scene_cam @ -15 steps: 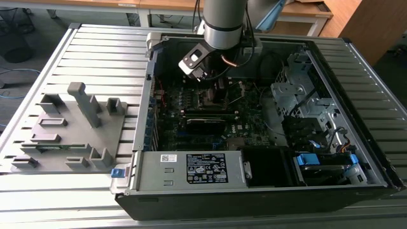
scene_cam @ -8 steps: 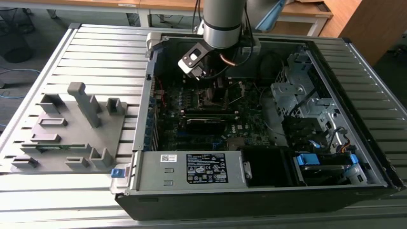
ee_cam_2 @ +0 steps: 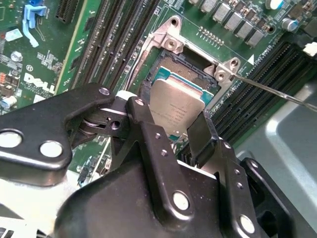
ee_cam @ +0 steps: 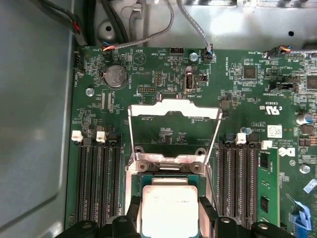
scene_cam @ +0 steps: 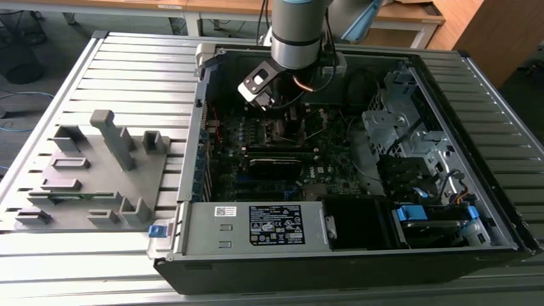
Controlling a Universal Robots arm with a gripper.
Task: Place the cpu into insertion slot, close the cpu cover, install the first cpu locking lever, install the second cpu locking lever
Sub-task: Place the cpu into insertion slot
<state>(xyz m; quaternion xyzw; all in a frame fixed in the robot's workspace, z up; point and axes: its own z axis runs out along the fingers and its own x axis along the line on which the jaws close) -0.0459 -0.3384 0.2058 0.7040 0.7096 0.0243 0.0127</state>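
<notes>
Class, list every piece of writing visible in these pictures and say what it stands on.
Little text here can be quoted with confidence.
power-supply label: dense black-and-white print, too small to read.
white sticker beside it: too small to read.
motherboard: tiny white component markings, too small; a maker's logo, "DELL".
cpu: faint engraving on the metal top, blurred.

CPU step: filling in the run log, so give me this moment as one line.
gripper: shut on cpu | cpu: over insertion slot, seating unclear | cpu cover: open
</notes>
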